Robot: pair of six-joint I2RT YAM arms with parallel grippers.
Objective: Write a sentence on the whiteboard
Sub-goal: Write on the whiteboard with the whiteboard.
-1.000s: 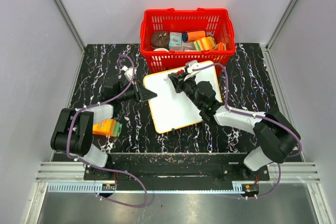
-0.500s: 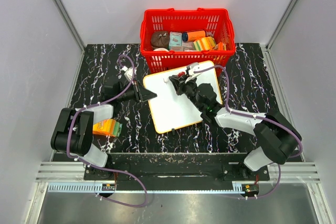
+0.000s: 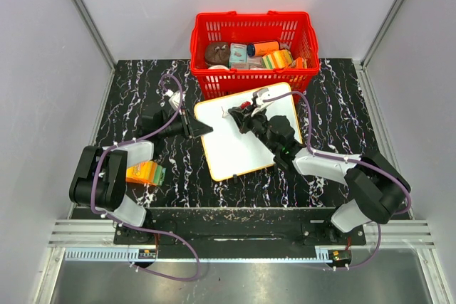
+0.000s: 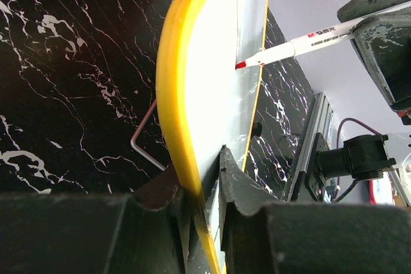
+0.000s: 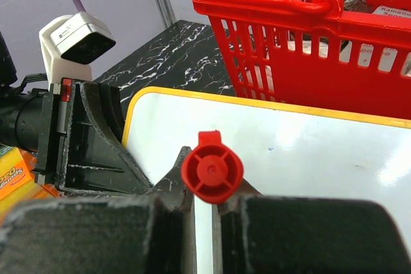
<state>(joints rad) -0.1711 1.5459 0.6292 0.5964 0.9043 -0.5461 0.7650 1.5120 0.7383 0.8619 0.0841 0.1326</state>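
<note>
The flat white whiteboard with the thin orange-yellow rim (image 3: 239, 144) is propped up at a slant on the black marbled surface (image 3: 135, 97), just in front of the red plastic basket (image 3: 214, 80) and turned askew to it. No red words are showing on it from above. The left wrist view is giving only a faint thin line beside the marker tip, which may be a stroke or a reflection.

The step in hand looks like the very start of the sentence. To do it well, the white marker with the red nib and red end cap (image 4: 308, 38) should be pressing lightly and evenly. Each stroke should be short, with the nib lifting cleanly between letters. The first line should start near the far left corner, so that two lines have room. The board must not be sliding, so the clamp on its rim matters as much as the pen.

The left arm (image 3: 142, 149) is reaching forward and inward, low over the surface. The left jaws are pinching narrow on the board's left rim. The right arm (image 3: 320, 161) is stretching diagonally across the board. The right jaws are closing tightly round the marker's barrel, with the nib at the board's far part. Whether it is actually touching is hard to tell.
</note>
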